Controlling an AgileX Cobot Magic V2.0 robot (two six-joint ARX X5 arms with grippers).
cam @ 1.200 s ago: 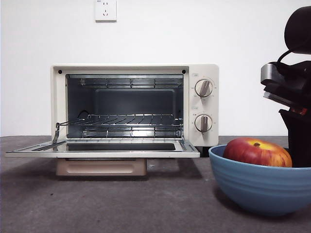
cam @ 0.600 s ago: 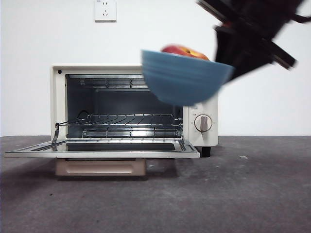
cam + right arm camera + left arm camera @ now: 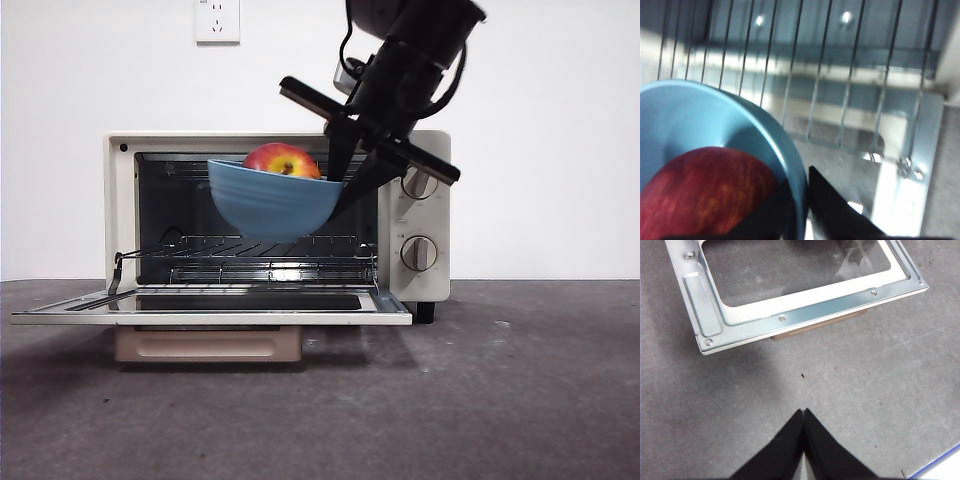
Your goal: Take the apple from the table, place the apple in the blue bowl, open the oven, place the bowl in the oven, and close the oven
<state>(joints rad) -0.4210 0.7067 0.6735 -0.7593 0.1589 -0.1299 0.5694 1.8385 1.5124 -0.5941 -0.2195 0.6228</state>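
Blue matte bowl (image 3: 272,205) holding round red-yellow apple (image 3: 281,160), rim pinched by right gripper (image 3: 345,180), aloft before cream toaster oven's (image 3: 415,215) open cavity; left gripper (image 3: 803,412) pressed together above grey table (image 3: 850,390).

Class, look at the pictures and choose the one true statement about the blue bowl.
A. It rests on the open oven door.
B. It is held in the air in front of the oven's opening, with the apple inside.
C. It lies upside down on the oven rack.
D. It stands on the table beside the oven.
B: the right gripper clamps the blue bowl's rim, holding it above the rack of the oven, the apple inside.
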